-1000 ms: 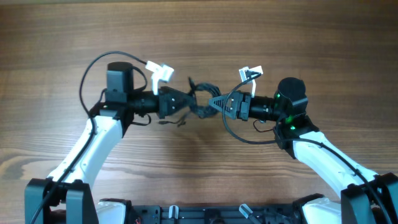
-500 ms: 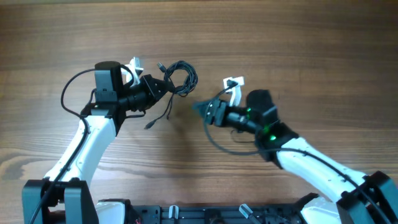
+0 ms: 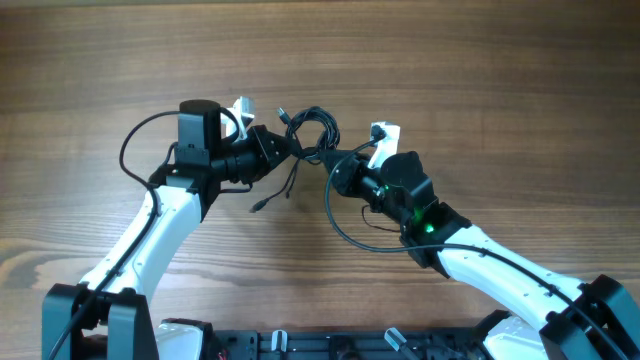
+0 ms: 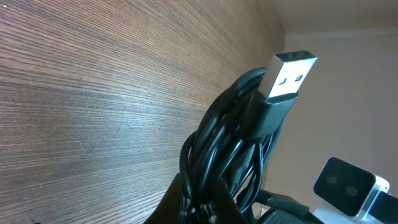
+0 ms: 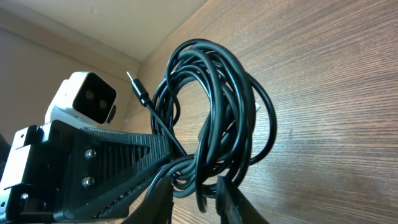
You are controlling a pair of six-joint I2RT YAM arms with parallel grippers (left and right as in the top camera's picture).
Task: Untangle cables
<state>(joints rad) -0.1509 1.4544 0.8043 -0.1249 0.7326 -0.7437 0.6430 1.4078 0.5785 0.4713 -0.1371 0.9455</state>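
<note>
The cables [image 3: 315,128] are a small bundle of thin black cords, held above the wooden table. My left gripper [image 3: 290,148] is shut on the bundle's left side. One loose strand hangs down to a small plug [image 3: 258,208]. In the left wrist view the bundle [image 4: 230,143] rises from my jaws [image 4: 208,208] and a USB plug [image 4: 289,74] sticks up. My right gripper [image 3: 335,172] is at the bundle's lower right. In the right wrist view its fingers [image 5: 194,198] are apart, with strands of the coil [image 5: 214,106] hanging between them.
The wooden table [image 3: 500,70] stretches all around. The left gripper's black finger [image 5: 112,162] and white wrist camera [image 5: 84,99] sit close beside my right jaws. The right arm's own thick black wire [image 3: 345,225] loops below the grippers.
A second ago both grippers were at the bundle. The right then drew away while the left lifted the bundle up-left. Now both have moved back together, the right fingers around hanging strands.
</note>
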